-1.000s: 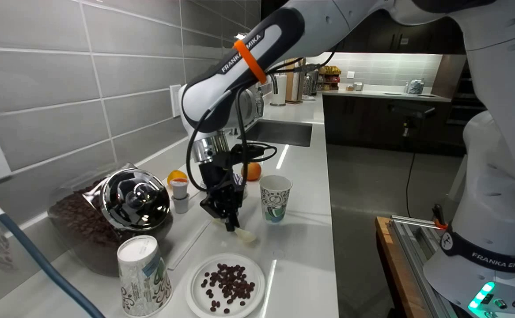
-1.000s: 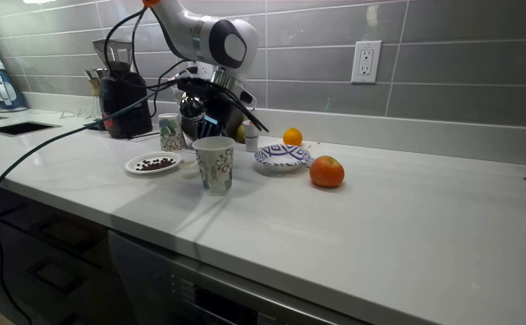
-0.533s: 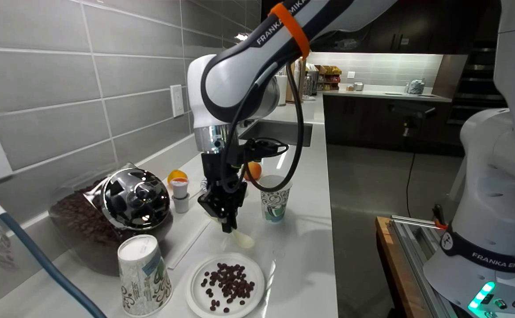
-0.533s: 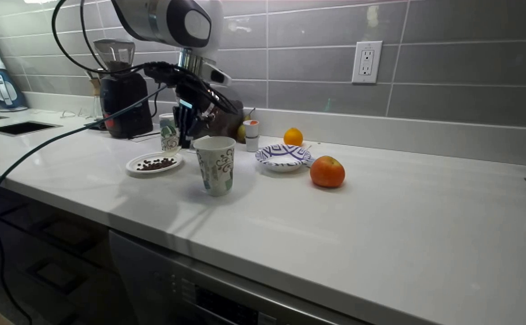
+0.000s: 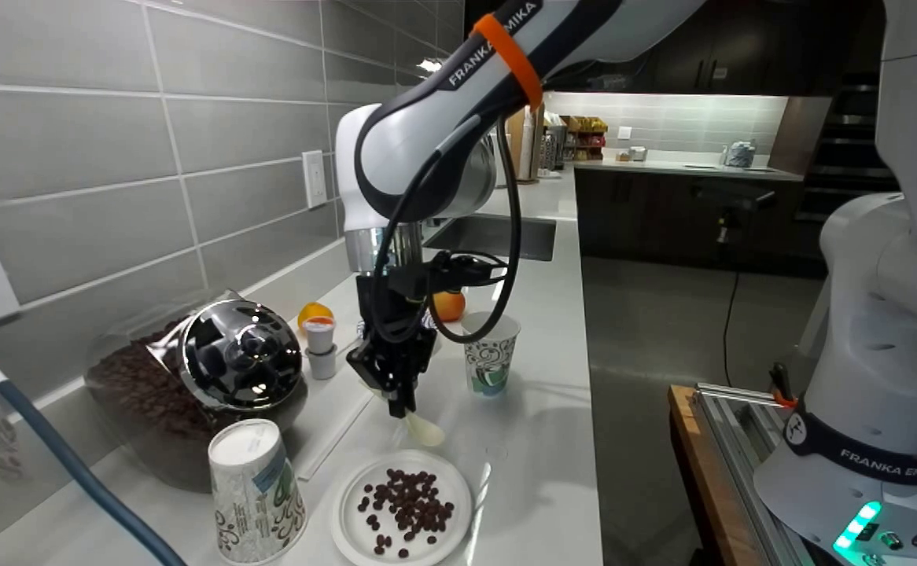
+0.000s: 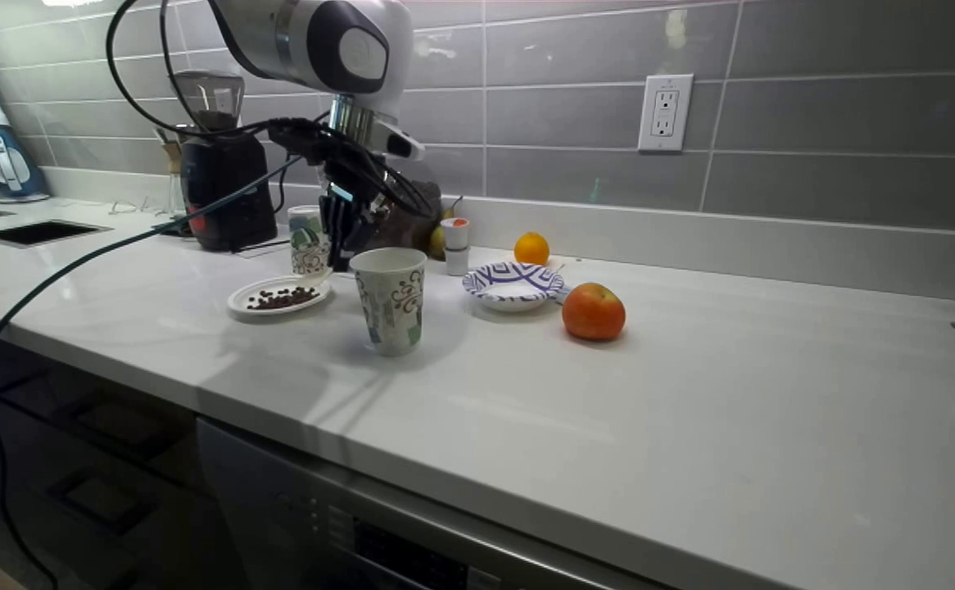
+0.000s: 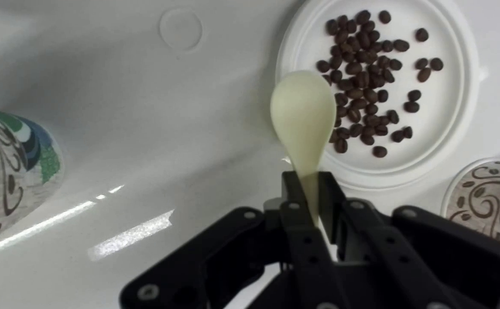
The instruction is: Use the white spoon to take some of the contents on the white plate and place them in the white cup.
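Observation:
My gripper (image 5: 402, 410) is shut on the handle of the white spoon (image 5: 425, 431), which tilts down towards the plate. In the wrist view, the gripper (image 7: 313, 184) points the spoon's bowl (image 7: 303, 107) over the near edge of the white plate (image 7: 445, 116); no pieces show on it. The dark brown contents (image 7: 361, 81) lie loose on the plate, which is also in both exterior views (image 5: 352, 511) (image 6: 240, 309). The white cup (image 5: 490, 363) with greenish markings stands upright behind the gripper; it also shows in an exterior view (image 6: 391, 303) and at the wrist view's left edge (image 7: 1, 171).
An upside-down patterned cup (image 5: 258, 491) stands beside the plate. A tipped clear jar (image 5: 152, 393) with a shiny lid lies by the wall. Small stacked pods (image 5: 320, 346), an orange (image 6: 531, 248), a blue-patterned bowl (image 6: 513, 287) and an apple (image 6: 594, 311) are on the counter.
The arm has moved the held spoon away from behind the cup towards the plate. The spoon's bowl is now closer to the plate's edge. The cup, plate and contents have not moved.

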Controlling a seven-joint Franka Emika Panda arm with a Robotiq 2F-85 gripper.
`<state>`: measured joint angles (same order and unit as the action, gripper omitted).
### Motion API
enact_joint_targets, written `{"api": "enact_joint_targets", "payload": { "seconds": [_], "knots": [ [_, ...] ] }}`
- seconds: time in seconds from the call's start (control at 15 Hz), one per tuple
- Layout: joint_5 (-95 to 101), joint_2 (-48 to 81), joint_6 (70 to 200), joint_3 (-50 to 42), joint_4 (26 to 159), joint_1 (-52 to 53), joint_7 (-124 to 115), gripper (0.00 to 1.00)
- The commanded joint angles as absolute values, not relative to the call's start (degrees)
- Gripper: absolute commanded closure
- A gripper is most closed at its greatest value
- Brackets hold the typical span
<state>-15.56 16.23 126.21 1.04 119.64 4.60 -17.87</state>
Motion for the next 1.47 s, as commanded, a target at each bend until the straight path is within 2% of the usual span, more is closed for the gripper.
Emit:
{"api": "enact_joint_targets", "payload": {
  "seconds": [0.0, 0.27, 0.93, 1.4],
  "knots": [
    [-20.6, 16.3, 129.2, 3.4, 120.2, 4.2, -15.5, 0.95],
    [-23.7, 16.5, 133.2, 5.2, 121.3, 4.8, -15.1, 0.95],
    [-28.6, 16.3, 154.4, 10.0, 128.2, 5.4, -13.3, 0.95],
    [-32.5, 16.7, 160.1, 12.5, 129.7, 4.4, -10.2, 0.95]
  ]
}}
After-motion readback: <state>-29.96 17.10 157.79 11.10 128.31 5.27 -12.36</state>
